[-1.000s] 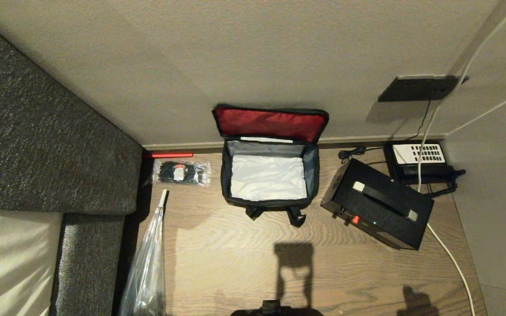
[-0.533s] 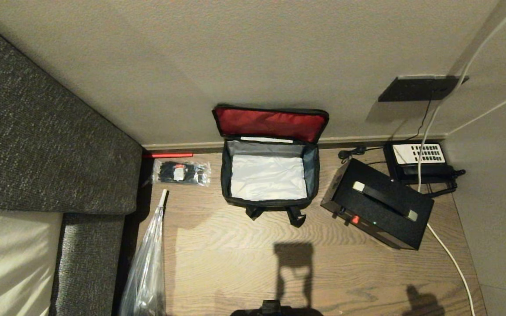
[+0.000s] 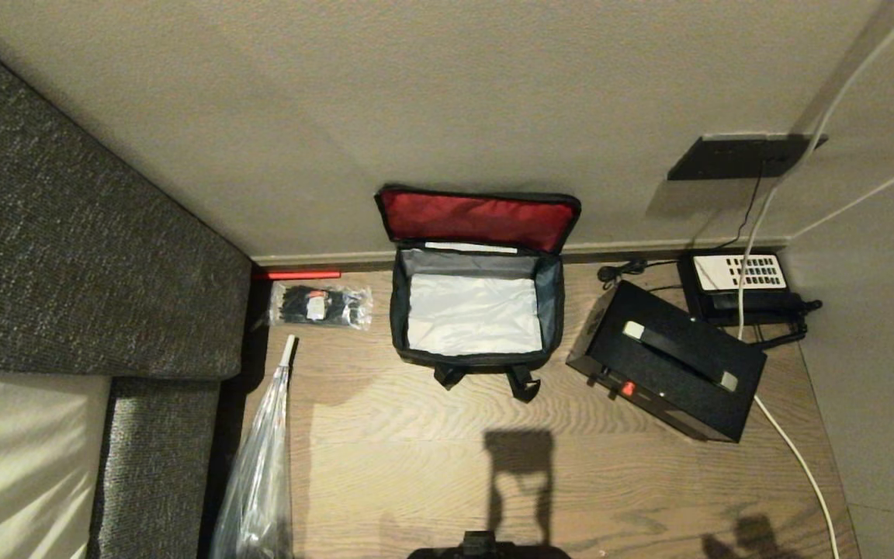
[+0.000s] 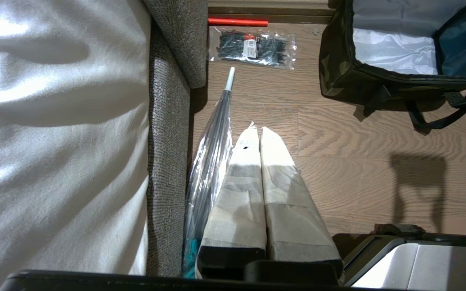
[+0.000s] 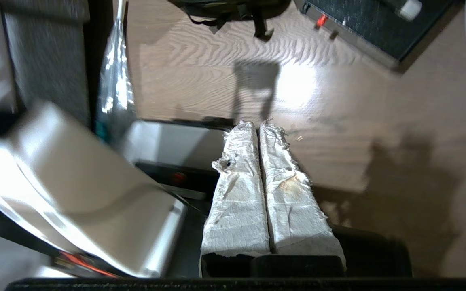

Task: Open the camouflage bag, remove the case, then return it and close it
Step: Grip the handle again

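The camouflage bag (image 3: 475, 310) stands open on the wood floor against the wall, its red-lined lid (image 3: 476, 219) leaning back and its silvery inside bare. The black case (image 3: 668, 359) sits on the floor just right of the bag, handle up, red button (image 3: 628, 388) facing me. In the left wrist view the bag (image 4: 395, 60) is far ahead of my left gripper (image 4: 256, 130), which is shut and empty near the sofa. My right gripper (image 5: 257, 124) is shut and empty over the floor, well short of the case (image 5: 374, 24). Neither arm shows in the head view.
A grey sofa (image 3: 67, 256) fills the left side. A plastic-wrapped umbrella (image 3: 261, 466) and a packet of black cable ties (image 3: 321, 305) lie beside it. A black telephone (image 3: 742, 283) and a white cable (image 3: 796, 458) lie right of the case. My base (image 3: 486, 547) is at the near edge.
In the head view only the shadow at the lower right of the floor has shifted and changed shape; bag and case have not moved.
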Available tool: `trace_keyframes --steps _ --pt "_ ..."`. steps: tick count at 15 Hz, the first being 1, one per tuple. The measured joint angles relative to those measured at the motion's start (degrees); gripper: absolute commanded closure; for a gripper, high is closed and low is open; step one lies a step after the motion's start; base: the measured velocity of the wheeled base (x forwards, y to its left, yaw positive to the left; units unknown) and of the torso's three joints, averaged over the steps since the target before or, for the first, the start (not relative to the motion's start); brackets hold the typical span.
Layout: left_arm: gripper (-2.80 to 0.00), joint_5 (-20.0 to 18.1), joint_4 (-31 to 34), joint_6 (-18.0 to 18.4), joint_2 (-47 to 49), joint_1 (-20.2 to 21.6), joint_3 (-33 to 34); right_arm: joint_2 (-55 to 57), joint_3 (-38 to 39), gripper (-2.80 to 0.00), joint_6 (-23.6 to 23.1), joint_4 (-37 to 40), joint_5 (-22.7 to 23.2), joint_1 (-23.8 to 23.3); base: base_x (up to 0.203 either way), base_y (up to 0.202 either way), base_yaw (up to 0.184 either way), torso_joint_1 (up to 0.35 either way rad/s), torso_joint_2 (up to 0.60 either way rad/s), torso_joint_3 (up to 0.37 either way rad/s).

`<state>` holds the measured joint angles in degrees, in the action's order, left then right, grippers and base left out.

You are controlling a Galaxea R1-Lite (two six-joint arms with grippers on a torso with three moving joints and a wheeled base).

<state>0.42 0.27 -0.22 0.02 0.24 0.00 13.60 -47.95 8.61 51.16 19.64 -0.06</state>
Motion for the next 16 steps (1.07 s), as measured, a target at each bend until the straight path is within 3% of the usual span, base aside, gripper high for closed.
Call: trace_keyframes --steps 4,9,10,13,16 --pt "0.0 0.0 -0.02 -0.02 0.0 0.0 0.0 30.67 -4.42 0.0 4.14 -16.65 -3.61 -0.47 0.0 0.0 0.0 0.0 0.0 0.0" --pt "0.0 0.0 -0.05 -0.02 0.0 0.0 0.0 70.94 -5.12 0.0 4.26 -51.29 -6.04 -0.65 0.0 0.0 0.0 0.0 0.0 0.0" --pt "0.0 0.0 -0.02 -0.01 0.0 0.0 0.0 77.49 -4.68 -2.8 2.87 -59.14 -6.34 -0.5 0.0 0.0 0.0 0.0 0.0 0.0" --pt "0.0 0.0 0.0 -0.02 0.0 0.0 0.0 91.02 -2.08 -2.8 -7.55 -79.6 -7.18 1.28 0.0 0.0 0.0 0.0 0.0 0.0" --pt "0.0 -0.01 -0.01 -0.02 0.0 0.0 0.0 95.68 -4.15 -2.8 -15.26 -83.15 -7.83 2.53 0.0 0.0 0.0 0.0 0.0 0.0"
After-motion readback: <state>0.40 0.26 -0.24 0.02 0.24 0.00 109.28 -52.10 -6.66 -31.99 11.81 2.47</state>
